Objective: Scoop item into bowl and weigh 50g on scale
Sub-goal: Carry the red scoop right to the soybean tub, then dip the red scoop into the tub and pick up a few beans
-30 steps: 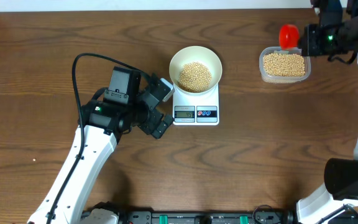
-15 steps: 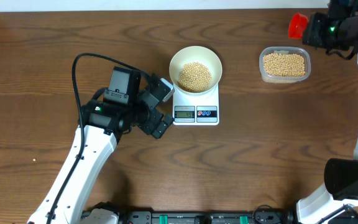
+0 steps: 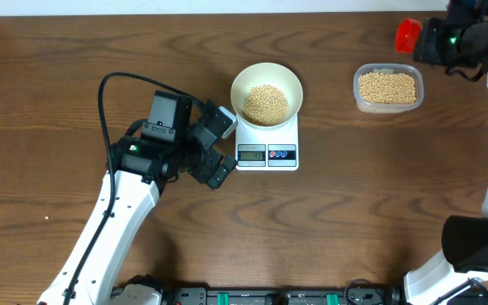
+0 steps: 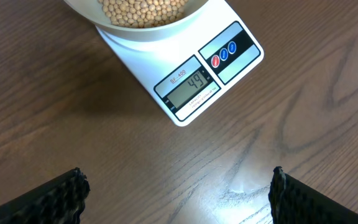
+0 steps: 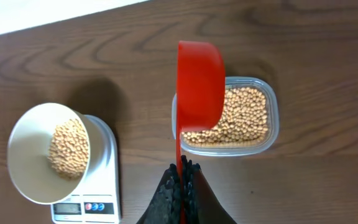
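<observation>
A: Which step is this?
B: Topping up, I'd judge. The bowl sits on the scale mid-scene with a heap of beans in it. The display reads 49, one short of fifty.
A: So what does the next move call for?
B: A very few beans, tipped in gently; a full scoop would overshoot. More lie in the tub at the far right, well apart from the scale.
A: Who has the tool?
B: The right gripper, clamped on the handle of the red scoop. That arm is raised at the far right corner, with the scoop near the tub and turned on its side. Whether any beans lie in it I can't tell, since the cup shows edge-on.
A: And the other arm?
B: The left gripper hovers just left of the scale, wrist bent so the fingers point toward the display. They stand wide apart, holding nothing
</observation>
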You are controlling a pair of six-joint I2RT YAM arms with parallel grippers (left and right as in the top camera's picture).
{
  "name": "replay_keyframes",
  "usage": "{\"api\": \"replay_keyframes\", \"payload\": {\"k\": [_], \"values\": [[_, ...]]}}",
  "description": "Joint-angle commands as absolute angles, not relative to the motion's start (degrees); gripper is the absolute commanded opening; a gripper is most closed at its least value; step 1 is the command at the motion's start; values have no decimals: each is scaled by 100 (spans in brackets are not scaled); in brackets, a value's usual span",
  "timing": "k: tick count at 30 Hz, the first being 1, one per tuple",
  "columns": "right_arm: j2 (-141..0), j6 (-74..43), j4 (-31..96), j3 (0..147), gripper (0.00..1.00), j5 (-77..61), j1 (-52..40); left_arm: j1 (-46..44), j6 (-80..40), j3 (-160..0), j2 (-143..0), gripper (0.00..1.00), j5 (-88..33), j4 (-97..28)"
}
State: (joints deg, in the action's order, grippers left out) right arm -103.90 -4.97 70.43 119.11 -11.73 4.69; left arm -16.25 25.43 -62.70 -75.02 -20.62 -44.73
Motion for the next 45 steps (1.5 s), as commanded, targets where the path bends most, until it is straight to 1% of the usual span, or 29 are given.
{"api": "replay_keyframes", "payload": {"k": [1, 8, 13, 19, 25, 34, 45], "values": [[-10429, -226, 7026, 11756, 1, -950, 440, -1636, 2495, -6322, -7522, 95, -2005, -4475], [-10453, -228, 6893, 11144, 1, -696, 447, -1636, 2495, -6322, -7522, 95, -2005, -4475], [-10464, -220, 6318, 10447, 1, -698, 443, -1636, 2495, -6322, -7522, 95, -2005, -4477], [-10464, -34, 5968, 9826, 1, -812, 445, -1636, 2495, -6322, -7522, 95, -2005, -4477], [-10466, 34, 5793, 9529, 1, -832, 445, -1636, 2495, -6322, -7522, 95, -2005, -4475], [-10466, 51, 5109, 8833, 1, -1105, 445, -1636, 2495, -6322, -7522, 95, -2005, -4477], [-10523, 23, 4807, 8582, 1, -1479, 440, -1636, 2495, -6322, -7522, 95, -2005, -4475]]}}
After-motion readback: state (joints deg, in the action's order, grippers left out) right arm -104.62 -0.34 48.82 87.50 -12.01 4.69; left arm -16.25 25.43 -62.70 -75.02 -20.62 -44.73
